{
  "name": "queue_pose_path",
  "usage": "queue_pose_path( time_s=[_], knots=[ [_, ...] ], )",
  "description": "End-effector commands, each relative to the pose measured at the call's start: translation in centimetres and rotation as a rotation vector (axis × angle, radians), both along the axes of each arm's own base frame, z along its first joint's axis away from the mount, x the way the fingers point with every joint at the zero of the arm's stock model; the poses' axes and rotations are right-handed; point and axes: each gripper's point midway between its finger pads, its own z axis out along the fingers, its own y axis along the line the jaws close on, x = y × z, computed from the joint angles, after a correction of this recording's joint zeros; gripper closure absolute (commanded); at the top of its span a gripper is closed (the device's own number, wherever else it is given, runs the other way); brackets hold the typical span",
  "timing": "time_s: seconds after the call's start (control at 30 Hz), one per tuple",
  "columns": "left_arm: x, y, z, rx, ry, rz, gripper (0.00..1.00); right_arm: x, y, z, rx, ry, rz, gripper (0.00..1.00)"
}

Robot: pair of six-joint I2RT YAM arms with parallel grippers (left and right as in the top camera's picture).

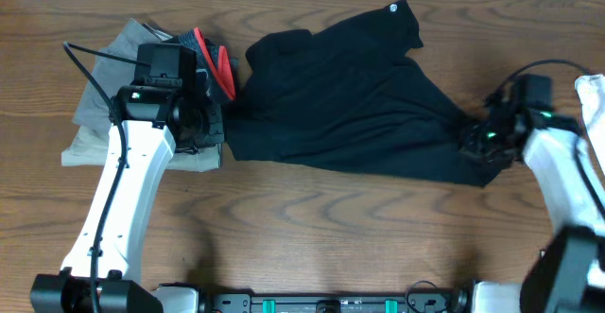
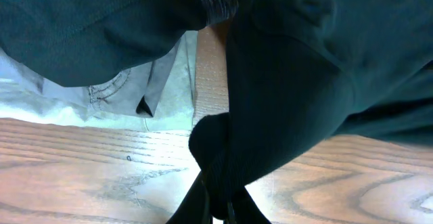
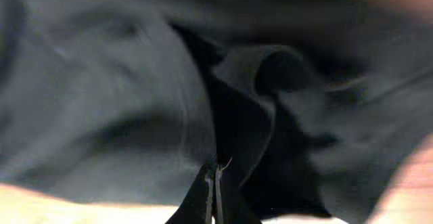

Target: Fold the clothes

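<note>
Overhead, the wooden counter (image 1: 312, 228) carries the black T-shirt (image 1: 350, 95), which lies rumpled across its middle. The shirt's left border runs just beside a pile of grey folded garments (image 1: 99, 124). That nearness is the main hazard, I judge: a pull from the left could drag the pile's top layers along or sweep the shirt's edge over them. A smaller black garment (image 1: 216, 62) with a red-trimmed band lies on that pile, right against the shirt. It is the same colour and looks as soft, so it could ride up with a lift.

The left hand (image 1: 210, 129) sits at the shirt's left border. The left wrist view shows its fingers together, clamped on a narrow fold of black cloth. The pinch looks slight, and thin fabric could slide out under the weight of the rest.

The right hand (image 1: 475, 141) is at the shirt's near-right corner, closed on a bunched fold. The right wrist view is blurred, so I cannot tell whether it grips one layer or several. Several layers would leave that corner wadded once the shirt is stretched, and uneven pulls from the two sides would skew it.

The small white label (image 1: 393, 8) marks a sleeve at the far edge, well apart from both grips.
</note>
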Motion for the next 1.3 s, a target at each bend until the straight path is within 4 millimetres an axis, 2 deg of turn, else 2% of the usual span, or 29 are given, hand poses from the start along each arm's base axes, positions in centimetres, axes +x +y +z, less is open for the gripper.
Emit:
queue_pose_path(
  time_s=[0.0, 0.07, 0.17, 0.47, 0.67, 0.83, 0.93, 1.03, 1.17, 1.27],
  knots=[
    [0.3, 0.2, 1.0, 0.000, -0.032, 0.013, 0.93, 0.6, -3.6, 4.7, -0.067, -0.134, -0.155, 0.99],
    [0.3, 0.2, 1.0, 0.000, -0.032, 0.013, 0.93, 0.1, -5.2, 6.1, -0.090, -0.169, -0.225, 0.99],
    [0.3, 0.2, 1.0, 0.001, -0.034, 0.010, 0.93, -0.4, -6.2, 7.3, -0.101, -0.204, -0.257, 0.99],
    [0.8, 0.1, 1.3, 0.005, -0.060, -0.010, 0.94, 0.7, -4.5, 8.6, -0.033, -0.285, -0.170, 0.99],
    [0.9, 0.0, 1.3, 0.005, -0.068, -0.022, 0.94, 1.0, -4.4, 8.9, -0.025, -0.301, -0.162, 0.99],
    [0.4, -1.9, 0.2, -0.040, -0.046, -0.092, 0.94, 1.2, -3.0, 9.1, 0.027, -0.317, -0.110, 0.99],
    [0.0, -3.2, -1.7, -0.028, -0.005, -0.162, 0.94, 0.7, -1.7, 8.3, 0.052, -0.270, -0.082, 0.99],
    [-0.2, -4.1, -3.5, -0.010, 0.036, -0.212, 0.94, -0.1, -0.4, 6.4, 0.055, -0.175, -0.063, 0.99],
    [-0.1, -4.2, -4.9, -0.001, 0.077, -0.218, 0.94, -2.7, -2.6, 3.0, -0.087, 0.032, -0.183, 0.99],
    [-0.4, -4.2, -5.2, 0.000, 0.096, -0.214, 0.94, -4.4, -4.1, 1.8, -0.172, 0.133, -0.229, 0.99]
  ],
)
